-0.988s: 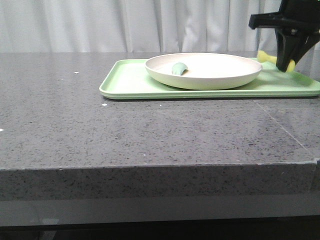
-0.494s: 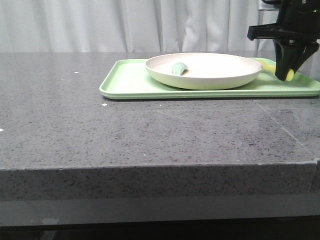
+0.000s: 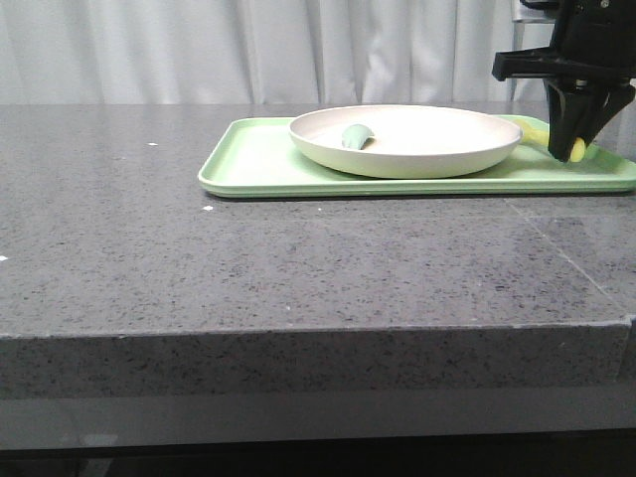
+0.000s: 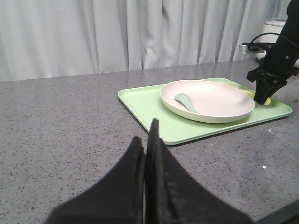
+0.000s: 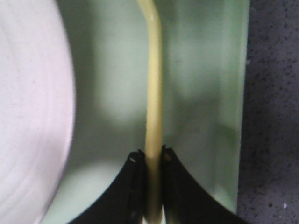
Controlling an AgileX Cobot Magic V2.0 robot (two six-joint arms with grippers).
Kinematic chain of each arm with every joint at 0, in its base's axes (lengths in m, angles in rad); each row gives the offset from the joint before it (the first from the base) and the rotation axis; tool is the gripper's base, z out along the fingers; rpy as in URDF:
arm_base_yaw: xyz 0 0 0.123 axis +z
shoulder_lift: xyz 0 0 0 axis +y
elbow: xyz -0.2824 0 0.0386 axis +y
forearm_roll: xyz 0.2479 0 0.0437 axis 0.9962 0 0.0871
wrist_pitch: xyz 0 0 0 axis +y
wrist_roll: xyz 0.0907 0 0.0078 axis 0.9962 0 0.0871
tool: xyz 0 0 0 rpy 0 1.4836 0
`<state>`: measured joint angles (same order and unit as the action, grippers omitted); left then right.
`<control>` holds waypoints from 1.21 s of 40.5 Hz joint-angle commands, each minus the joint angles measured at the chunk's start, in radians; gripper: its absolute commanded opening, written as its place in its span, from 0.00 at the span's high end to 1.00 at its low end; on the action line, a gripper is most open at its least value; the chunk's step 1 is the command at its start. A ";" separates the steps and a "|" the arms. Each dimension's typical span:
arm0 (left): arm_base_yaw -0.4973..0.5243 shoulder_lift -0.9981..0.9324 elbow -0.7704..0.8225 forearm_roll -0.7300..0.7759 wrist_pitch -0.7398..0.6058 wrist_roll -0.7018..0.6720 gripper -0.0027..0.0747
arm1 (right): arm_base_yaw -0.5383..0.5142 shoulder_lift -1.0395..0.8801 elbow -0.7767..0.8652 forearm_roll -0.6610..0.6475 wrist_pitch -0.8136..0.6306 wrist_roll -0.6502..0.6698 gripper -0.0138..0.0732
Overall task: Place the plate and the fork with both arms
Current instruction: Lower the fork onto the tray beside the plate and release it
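The cream-white plate [image 3: 405,139] sits on the light green tray [image 3: 258,164] at the table's far right; it also shows in the left wrist view [image 4: 208,100] and the right wrist view [image 5: 32,116]. My right gripper [image 3: 574,139] is shut on the pale yellow fork [image 5: 153,116], holding it low over the tray just right of the plate. The fork's handle end [image 3: 576,150] shows below the fingers. My left gripper [image 4: 147,140] is shut and empty, above the bare table short of the tray.
A dull teal-green utensil [image 3: 356,136] lies in the plate, also seen in the left wrist view [image 4: 186,101]. The tray's right rim [image 5: 243,102] borders grey stone table [image 3: 298,268]. White curtains hang behind.
My right gripper came down with the fork, from above the tray's right end to just over it beside the plate. The last half second shows almost no motion.
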<state>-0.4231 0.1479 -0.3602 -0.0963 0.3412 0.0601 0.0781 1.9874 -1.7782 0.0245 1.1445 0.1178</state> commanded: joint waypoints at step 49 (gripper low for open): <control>-0.002 0.010 -0.026 -0.003 -0.077 -0.004 0.99 | -0.004 -0.176 -0.164 -0.011 0.125 -0.003 0.98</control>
<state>-0.4231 0.1479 -0.3602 -0.0963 0.3412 0.0601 0.0781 1.8871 -1.9100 0.0228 1.2392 0.1178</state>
